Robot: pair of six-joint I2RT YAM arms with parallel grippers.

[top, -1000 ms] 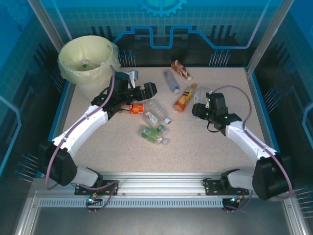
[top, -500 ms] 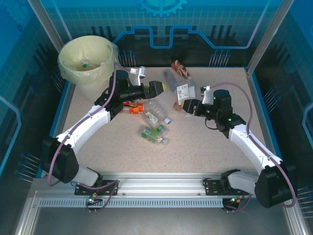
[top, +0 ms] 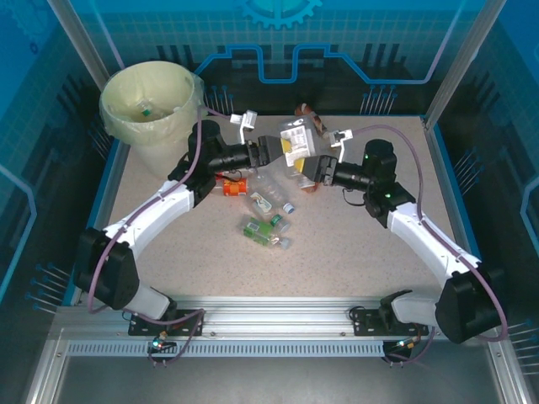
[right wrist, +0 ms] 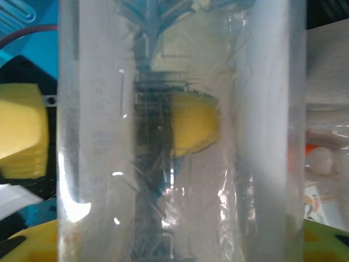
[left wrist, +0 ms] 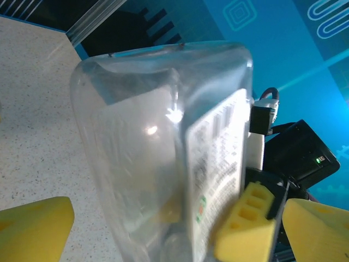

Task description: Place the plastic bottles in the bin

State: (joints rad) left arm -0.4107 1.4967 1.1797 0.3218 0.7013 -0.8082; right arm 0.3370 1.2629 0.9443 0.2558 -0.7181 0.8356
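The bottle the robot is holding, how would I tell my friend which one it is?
Look at the far middle of the table. There the right gripper holds a clear bottle with a white label, close to the open left gripper. It is the one bottle held up; the other bottles lie on the table.

Speckled table inside a blue-walled booth

A beige, flecked tabletop point(top: 337, 248) with a blue rim point(top: 446, 172) sits within glossy blue wall panels point(top: 379, 38) printed with circuit lines and a gear motif point(top: 279, 10). 2 slanted aluminium posts point(top: 84, 46) frame the back corners. A slotted aluminium rail point(top: 278, 347) runs along the near edge. The lighting is even.
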